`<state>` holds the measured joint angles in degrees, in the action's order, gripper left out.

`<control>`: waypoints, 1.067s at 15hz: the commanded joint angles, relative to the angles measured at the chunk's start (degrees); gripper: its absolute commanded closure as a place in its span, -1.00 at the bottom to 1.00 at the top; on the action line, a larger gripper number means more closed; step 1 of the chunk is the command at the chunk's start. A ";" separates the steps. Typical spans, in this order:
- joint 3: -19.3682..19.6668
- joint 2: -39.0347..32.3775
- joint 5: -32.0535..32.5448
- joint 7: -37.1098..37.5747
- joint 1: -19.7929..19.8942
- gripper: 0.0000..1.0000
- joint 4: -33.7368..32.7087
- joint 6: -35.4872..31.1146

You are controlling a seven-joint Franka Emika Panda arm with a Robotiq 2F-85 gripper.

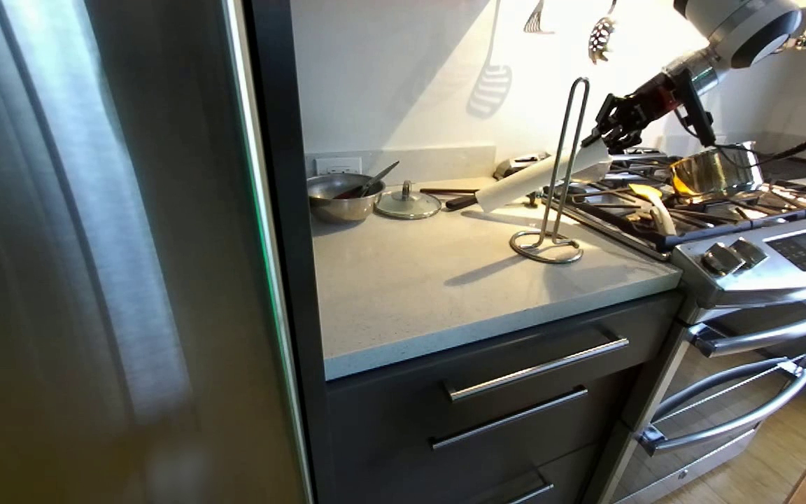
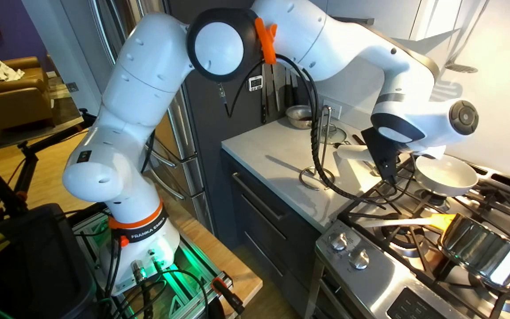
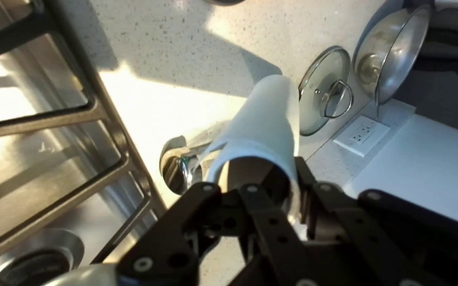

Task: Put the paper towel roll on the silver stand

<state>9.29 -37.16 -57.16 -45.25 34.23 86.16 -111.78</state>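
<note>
The paper towel roll (image 1: pixel 525 183), a slim white cylinder, is held slanted by one end. It also shows in an exterior view (image 2: pixel 354 153). My gripper (image 1: pixel 600 136) is shut on its upper rim. In the wrist view the roll (image 3: pixel 266 113) points away, its open end between the fingers (image 3: pixel 292 190), one finger inside and one outside. I cannot tell whether its far end touches the counter. The silver stand (image 1: pixel 565 157) is upright on the counter and empty, also seen in an exterior view (image 2: pixel 325 137). The roll is behind it, towards the wall. The stand is out of the wrist view.
A metal bowl (image 1: pixel 347 199) and a glass lid (image 1: pixel 408 203) lie on the counter by the wall. The stove has black grates, a shiny pot (image 2: pixel 487 250), a white pan (image 2: pixel 445 175) and a spatula (image 2: pixel 407 221). Utensils hang on the wall.
</note>
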 commanded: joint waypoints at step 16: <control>2.01 17.10 28.47 1.23 -6.38 0.86 2.75 -0.49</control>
<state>11.66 -19.89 -28.84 -44.15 27.45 89.34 -112.51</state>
